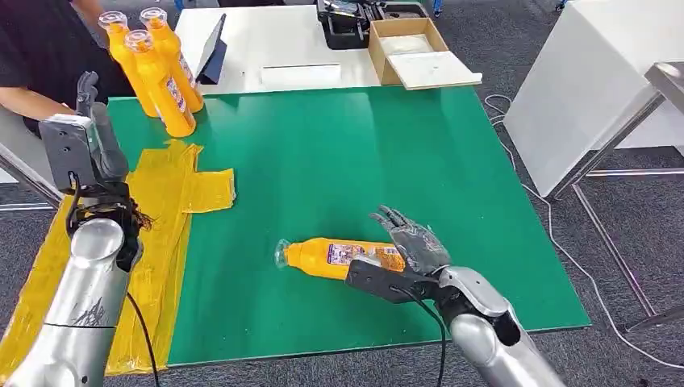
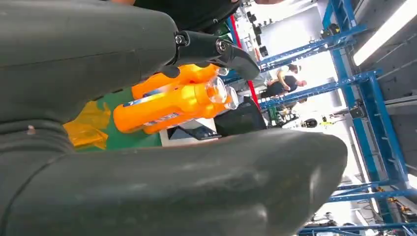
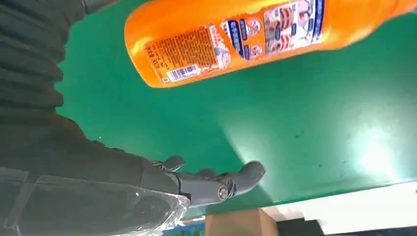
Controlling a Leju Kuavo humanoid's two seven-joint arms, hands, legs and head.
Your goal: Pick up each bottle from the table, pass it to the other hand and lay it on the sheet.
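A green table carries a crumpled yellow sheet along its left edge. At the far left corner three orange bottles stand upright, touching one another, just beyond the sheet. A fourth orange bottle lies on its side near the front edge, cap pointing left. The right hand hovers beside its base, fingers spread and holding nothing. The left hand is raised above the sheet, fingers apart and empty.
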